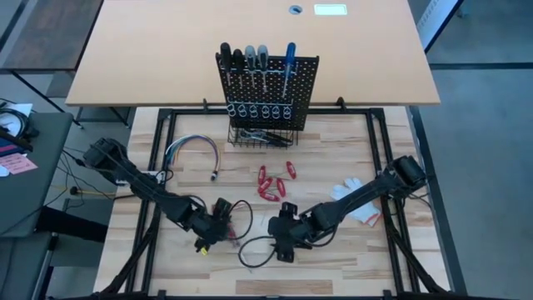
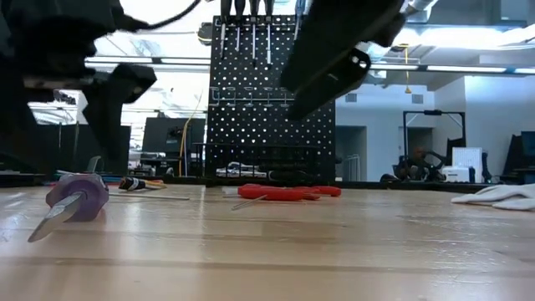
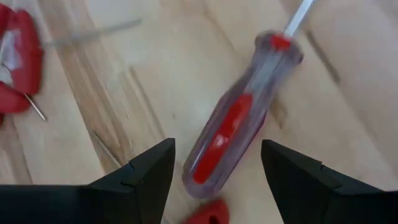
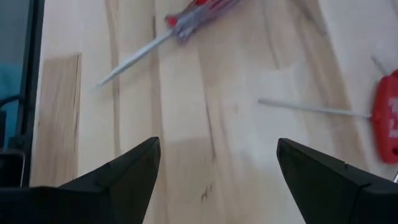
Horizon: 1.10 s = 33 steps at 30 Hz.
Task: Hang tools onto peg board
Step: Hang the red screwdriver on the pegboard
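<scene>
A screwdriver (image 3: 239,118) with a clear handle and red core lies flat on the wooden table, its shaft pointing away from my left gripper (image 3: 217,146). That gripper is open and tipped down over the handle's butt end, one finger on either side, apart from it. In the low view the screwdriver (image 2: 75,201) rests on the table at the left. My right gripper (image 4: 217,142) hangs open over bare wood near the table's middle front (image 1: 279,237). The peg board (image 1: 266,87) stands at the far middle with several screwdrivers hung in it.
Red-handled tools (image 1: 275,182) lie in front of the peg board's wire basket (image 1: 262,136). One red T-handled key (image 4: 388,118) is close to my right gripper. A bundle of coloured wires (image 1: 193,150) lies at far left and a white glove (image 1: 358,200) at right.
</scene>
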Each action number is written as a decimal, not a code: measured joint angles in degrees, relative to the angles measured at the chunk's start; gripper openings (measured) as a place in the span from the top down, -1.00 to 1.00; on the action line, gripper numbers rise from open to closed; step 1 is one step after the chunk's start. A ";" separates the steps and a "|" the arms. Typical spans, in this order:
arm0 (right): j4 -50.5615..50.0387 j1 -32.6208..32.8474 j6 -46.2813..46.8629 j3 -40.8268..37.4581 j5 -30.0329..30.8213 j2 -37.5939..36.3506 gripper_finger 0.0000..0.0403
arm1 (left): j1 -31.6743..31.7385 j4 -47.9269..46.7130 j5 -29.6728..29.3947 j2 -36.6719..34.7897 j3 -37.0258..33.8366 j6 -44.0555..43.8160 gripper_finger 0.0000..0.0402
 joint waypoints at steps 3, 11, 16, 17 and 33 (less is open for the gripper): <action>-1.74 1.23 -0.11 -0.02 -0.69 -0.45 -0.63 | 0.62 0.20 1.19 3.14 0.07 1.72 -0.18; -4.21 4.02 -0.79 -0.09 -0.90 -1.11 -0.63 | 1.93 0.29 2.43 6.27 0.81 0.71 0.07; 3.91 4.23 -4.20 -3.75 -0.19 -1.01 -0.63 | 3.28 0.55 4.35 6.09 0.92 -2.57 0.45; 5.85 3.92 -4.48 -4.94 -0.17 -0.96 -0.63 | 3.72 -0.20 4.31 6.18 1.47 -4.06 0.45; 7.38 -6.39 -9.39 -9.09 2.20 -0.87 -0.33 | 10.58 -7.49 4.75 6.35 8.63 -18.07 0.45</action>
